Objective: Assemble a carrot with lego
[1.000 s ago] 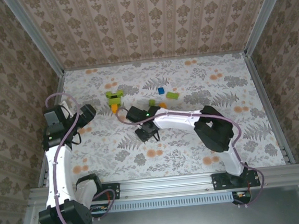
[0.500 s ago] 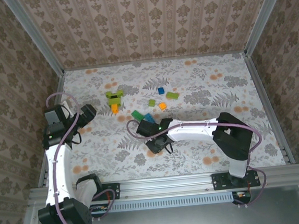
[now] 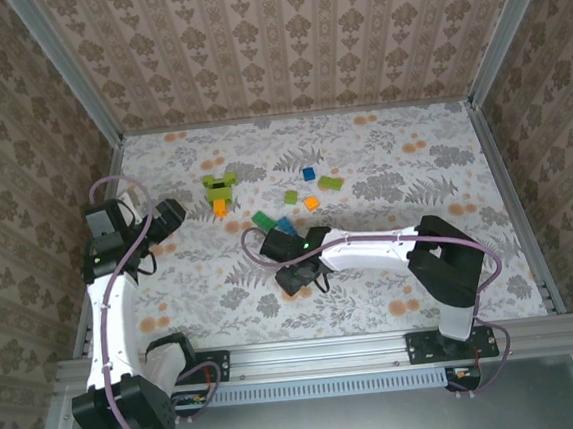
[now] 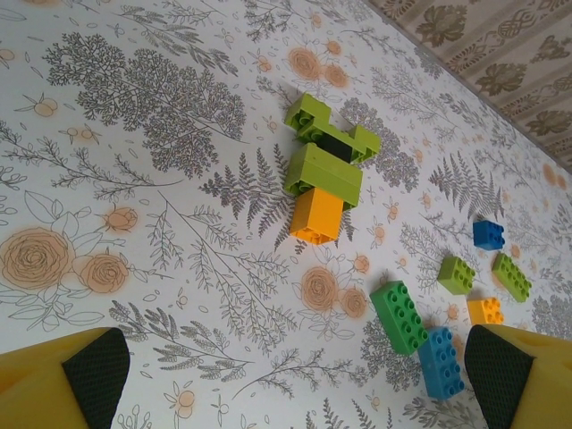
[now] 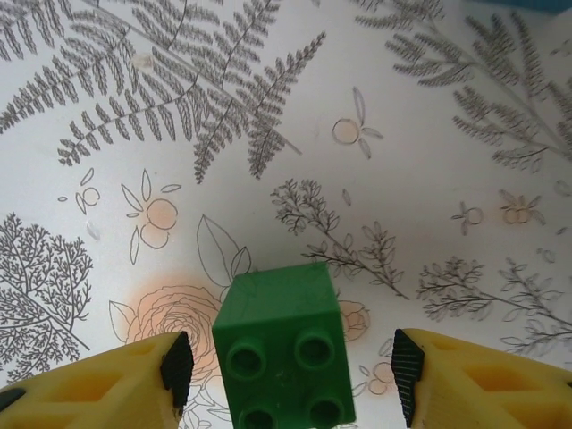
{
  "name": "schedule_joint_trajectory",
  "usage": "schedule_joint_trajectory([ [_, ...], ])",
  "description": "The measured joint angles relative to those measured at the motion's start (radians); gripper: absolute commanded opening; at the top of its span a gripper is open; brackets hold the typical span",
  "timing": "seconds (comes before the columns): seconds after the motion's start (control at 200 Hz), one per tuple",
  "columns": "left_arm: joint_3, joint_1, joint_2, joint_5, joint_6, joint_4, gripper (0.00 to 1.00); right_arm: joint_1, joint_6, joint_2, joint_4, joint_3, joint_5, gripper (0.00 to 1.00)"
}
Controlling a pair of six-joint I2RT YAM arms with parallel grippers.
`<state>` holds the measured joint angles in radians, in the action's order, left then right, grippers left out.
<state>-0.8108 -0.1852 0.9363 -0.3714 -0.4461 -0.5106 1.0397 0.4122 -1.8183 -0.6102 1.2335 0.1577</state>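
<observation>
Now logging the state. The carrot (image 3: 220,191) (image 4: 325,166), a small build of lime-green studded plastic bricks with a black piece among them and an orange brick as its tip, lies flat on the floral-patterned tabletop (image 3: 391,145). Its orange tip points toward the arm bases.

The left gripper (image 3: 166,216) (image 4: 290,375) hovers left of the carrot, apart from it. Its yellow fingers (image 4: 54,380) sit at opposite corners of the wrist view, so I read the jaws as wide, holding nothing.

The right gripper (image 3: 290,277) (image 5: 286,366) is right of the carrot and nearer the bases, low over the tabletop. A dark green square studded brick (image 5: 281,349) stands between its fingers, studs toward the wrist camera. I see a strip of tabletop between the brick and each pad, so the jaws are spread around it without clamping.

The loose lego is all right of the carrot:
- A long dark green brick (image 3: 264,219) (image 4: 399,315) lies nearest, with a long blue brick (image 3: 284,225) (image 4: 441,361) just beside it.
- Further right are a small lime brick (image 3: 291,196) (image 4: 457,273), a small orange brick (image 3: 311,202) (image 4: 484,310), a long lime brick (image 3: 330,183) (image 4: 510,275) and a small blue brick (image 3: 308,172) (image 4: 488,234).
</observation>
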Motion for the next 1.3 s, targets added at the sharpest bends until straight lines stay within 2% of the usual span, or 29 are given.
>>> schedule_joint_trajectory([
  [0.185, 0.000, 0.000, 0.000, -0.004, 0.000, 0.003, 1.00, -0.025, -0.047, 0.000, -0.028, 0.104, 0.028, 0.64],
  [0.315, 0.000, 0.000, 0.000, -0.010, 0.000, 0.003, 1.00, -0.093, -0.094, -0.015, -0.041, 0.196, 0.032, 0.63],
  [0.655, 0.000, 0.000, 0.000, -0.019, 0.000, 0.003, 1.00, -0.251, -0.179, -0.219, -0.047, 0.332, 0.014, 0.62],
  [0.93, 0.000, 0.000, 0.000, -0.022, 0.000, 0.003, 1.00, -0.268, -0.199, -0.312, -0.048, 0.392, -0.031, 0.62],
  [1.3, 0.000, 0.000, 0.000, -0.026, 0.000, 0.010, 1.00, -0.278, -0.201, -0.368, -0.051, 0.455, -0.062, 0.55],
])
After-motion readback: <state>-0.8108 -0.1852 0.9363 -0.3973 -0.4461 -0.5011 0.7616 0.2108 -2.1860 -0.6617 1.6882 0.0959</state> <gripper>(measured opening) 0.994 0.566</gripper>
